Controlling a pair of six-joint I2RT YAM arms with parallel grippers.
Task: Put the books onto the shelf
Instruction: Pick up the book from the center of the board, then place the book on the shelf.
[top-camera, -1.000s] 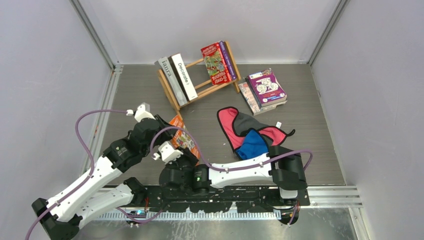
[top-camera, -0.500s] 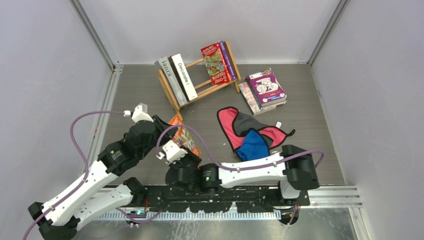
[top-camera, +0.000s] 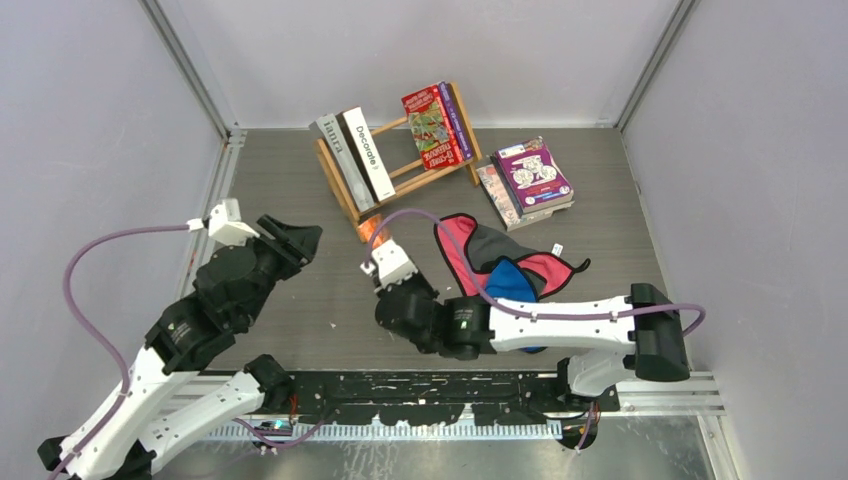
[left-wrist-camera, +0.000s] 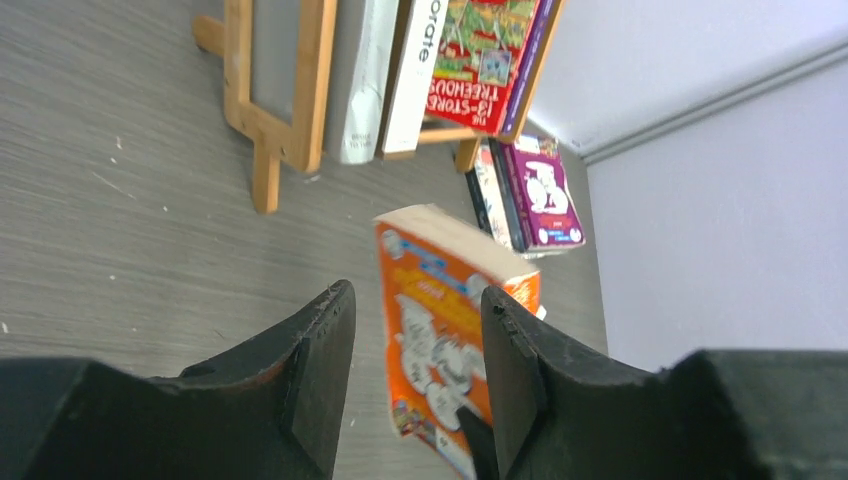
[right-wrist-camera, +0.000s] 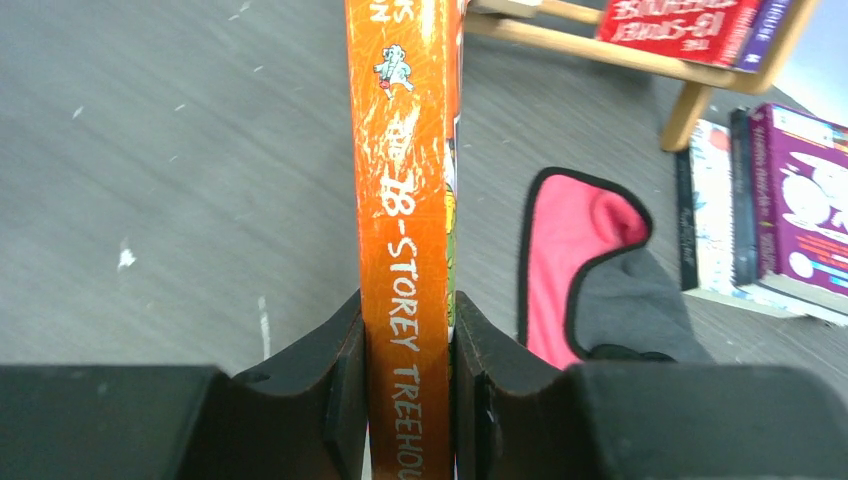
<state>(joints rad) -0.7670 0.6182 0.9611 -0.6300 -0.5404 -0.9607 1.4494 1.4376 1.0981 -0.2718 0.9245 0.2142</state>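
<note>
Orange book (right-wrist-camera: 405, 150) inside right tool (right-wrist-camera: 405, 312) (upright)

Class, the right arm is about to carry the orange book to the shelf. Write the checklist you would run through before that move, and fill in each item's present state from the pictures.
1. Hold on the orange book: the right gripper is shut on both covers, spine towards its camera. Ok.
2. The left gripper is out of the way: open, empty, off to the side. Ok.
3. Free slot on the shelf: there is a gap between the white book and the red book. Ok.
4. Path to the shelf: the red cloth lies beside it, not across it. Ok.
5. Book lifted off the table: cannot tell.
</note>
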